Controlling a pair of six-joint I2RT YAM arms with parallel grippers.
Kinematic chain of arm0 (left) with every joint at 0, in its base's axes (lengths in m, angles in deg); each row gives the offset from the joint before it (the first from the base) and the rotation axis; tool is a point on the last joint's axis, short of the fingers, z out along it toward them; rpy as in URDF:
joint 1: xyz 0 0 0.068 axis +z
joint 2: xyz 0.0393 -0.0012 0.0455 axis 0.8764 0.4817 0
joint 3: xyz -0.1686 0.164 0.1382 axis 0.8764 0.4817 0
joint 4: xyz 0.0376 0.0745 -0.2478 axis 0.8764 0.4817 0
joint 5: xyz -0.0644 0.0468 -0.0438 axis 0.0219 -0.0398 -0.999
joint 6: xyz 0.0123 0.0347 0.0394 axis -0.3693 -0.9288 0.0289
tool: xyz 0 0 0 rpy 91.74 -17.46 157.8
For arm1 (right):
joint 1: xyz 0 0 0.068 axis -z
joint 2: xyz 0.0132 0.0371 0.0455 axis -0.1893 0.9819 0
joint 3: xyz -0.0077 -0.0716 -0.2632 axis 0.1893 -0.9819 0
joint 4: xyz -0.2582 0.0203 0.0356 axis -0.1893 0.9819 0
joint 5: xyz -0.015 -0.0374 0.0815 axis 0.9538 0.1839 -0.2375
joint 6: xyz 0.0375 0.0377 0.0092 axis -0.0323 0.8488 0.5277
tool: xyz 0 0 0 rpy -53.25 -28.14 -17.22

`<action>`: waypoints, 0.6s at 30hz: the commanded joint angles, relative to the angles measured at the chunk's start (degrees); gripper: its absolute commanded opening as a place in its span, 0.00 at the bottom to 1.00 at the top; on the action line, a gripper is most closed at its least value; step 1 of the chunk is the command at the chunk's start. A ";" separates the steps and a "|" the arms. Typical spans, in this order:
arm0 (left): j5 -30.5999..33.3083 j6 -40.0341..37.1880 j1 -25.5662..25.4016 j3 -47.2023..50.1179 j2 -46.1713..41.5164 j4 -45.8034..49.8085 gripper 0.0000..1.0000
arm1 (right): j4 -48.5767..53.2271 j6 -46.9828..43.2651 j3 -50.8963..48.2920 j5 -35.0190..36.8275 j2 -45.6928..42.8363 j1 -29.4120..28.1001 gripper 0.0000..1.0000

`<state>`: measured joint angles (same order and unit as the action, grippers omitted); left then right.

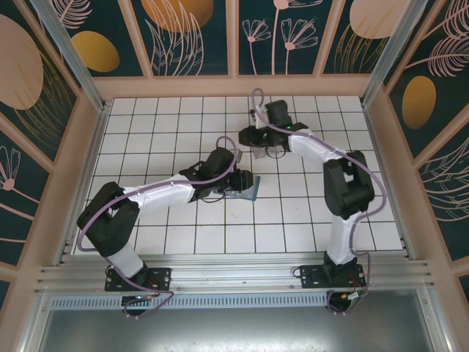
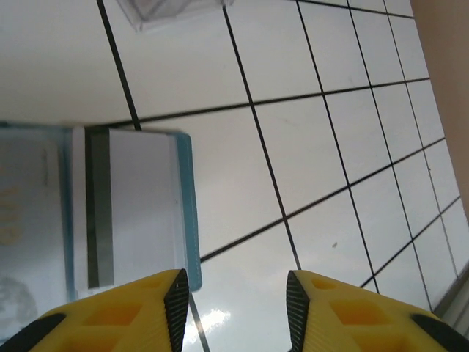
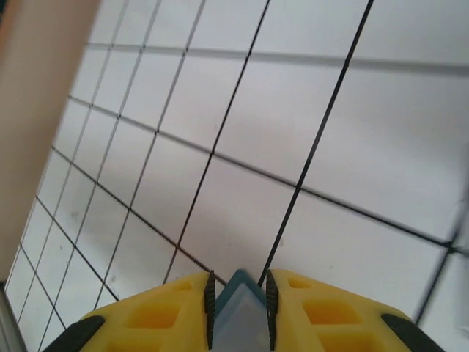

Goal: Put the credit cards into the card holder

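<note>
The teal-blue card holder lies open on the white grid table. In the left wrist view a pale grey credit card with a dark stripe lies on its inner face, inside the teal edge. My left gripper hovers open beside that edge, with bare table between the fingers. My right gripper is part open and holds nothing; between its fingers shows a teal-blue corner with a pale face, in the card holder's colours. How this corner joins the flat part is hidden. From above, the right gripper is just beyond the left gripper.
A pale grey flat piece lies on the table ahead of the left fingers. Wooden walls enclose the table on three sides, and a metal rail runs along the near edge. Open grid squares stretch to both sides.
</note>
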<state>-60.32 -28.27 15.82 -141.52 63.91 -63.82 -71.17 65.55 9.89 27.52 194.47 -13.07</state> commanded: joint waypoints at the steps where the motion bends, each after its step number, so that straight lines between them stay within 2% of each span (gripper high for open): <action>1: 4.35 -3.68 1.01 -3.50 -0.45 3.04 0.43 | -2.72 1.51 -3.15 5.19 -4.87 0.79 0.28; 7: -2.34 -5.34 7.11 -11.82 5.18 3.83 0.47 | -3.37 1.78 -7.72 13.85 -11.01 4.07 0.32; 12: -4.09 -7.75 11.02 -21.09 11.03 6.31 0.50 | -0.75 -0.56 -7.95 20.98 -13.03 6.61 0.38; 16: -6.70 -8.17 13.73 -28.74 17.67 7.34 0.51 | 0.36 -1.64 -7.19 24.00 -13.02 9.05 0.46; 18: -7.61 -8.16 14.62 -31.70 20.69 7.36 0.51 | 0.91 -1.79 -6.45 22.91 -12.23 10.60 0.50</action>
<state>-65.06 -34.89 29.46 -169.80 81.18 -58.53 -72.05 65.07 2.30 47.97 183.80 -3.96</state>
